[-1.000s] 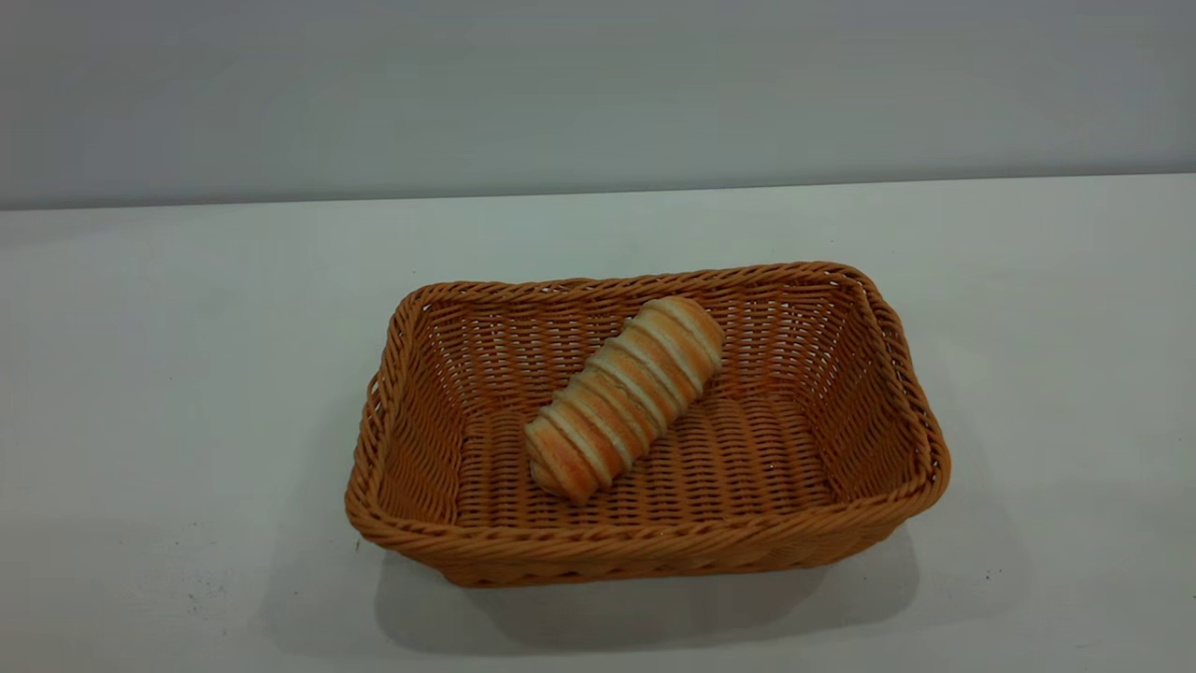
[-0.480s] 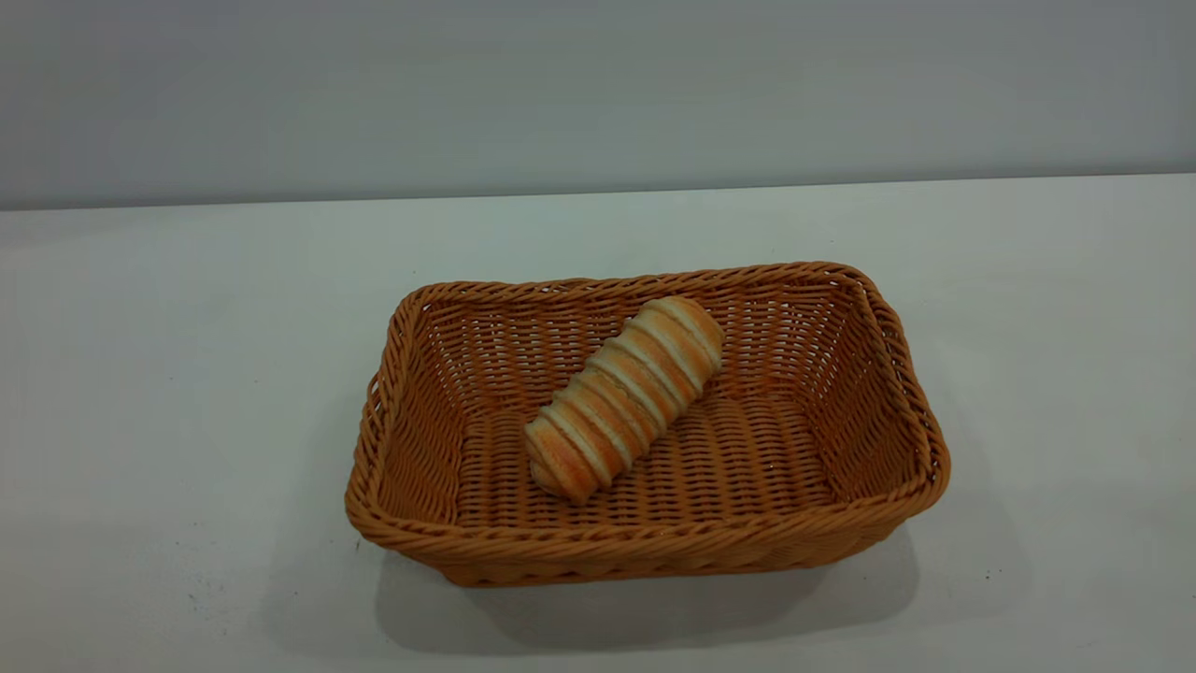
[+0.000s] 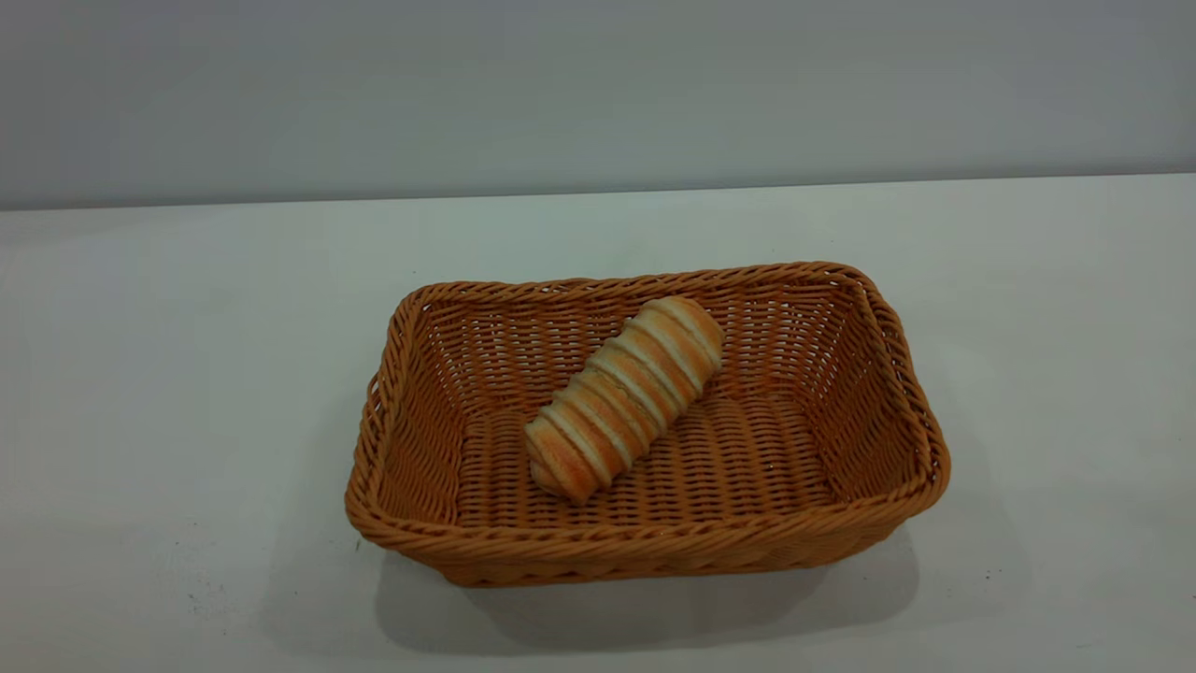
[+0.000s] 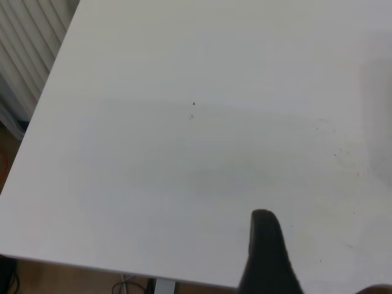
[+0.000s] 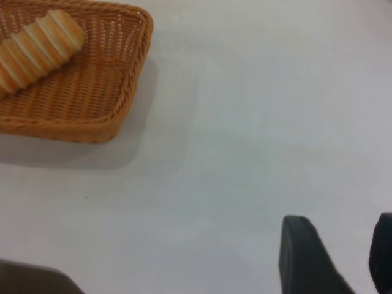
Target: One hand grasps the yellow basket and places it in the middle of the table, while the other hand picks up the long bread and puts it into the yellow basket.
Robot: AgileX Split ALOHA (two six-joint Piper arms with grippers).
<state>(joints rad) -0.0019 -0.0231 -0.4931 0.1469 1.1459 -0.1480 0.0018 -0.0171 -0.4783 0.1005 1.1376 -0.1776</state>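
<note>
The yellow basket [image 3: 645,544] stands in the middle of the white table [image 3: 168,374]. The long bread [image 3: 624,397] lies slantwise inside it, its far end leaning on the back wall. Neither gripper shows in the exterior view. In the right wrist view my right gripper [image 5: 340,245] is open and empty above bare table, well away from the basket [image 5: 131,92] and the bread [image 5: 37,46]. In the left wrist view my left gripper [image 4: 318,269] is open and empty over bare table [image 4: 184,153]; the basket does not show there.
The table's edge [image 4: 37,159] runs close to the left gripper, with a ribbed white panel [image 4: 24,49] and the floor beyond it. A plain grey wall [image 3: 598,84] stands behind the table.
</note>
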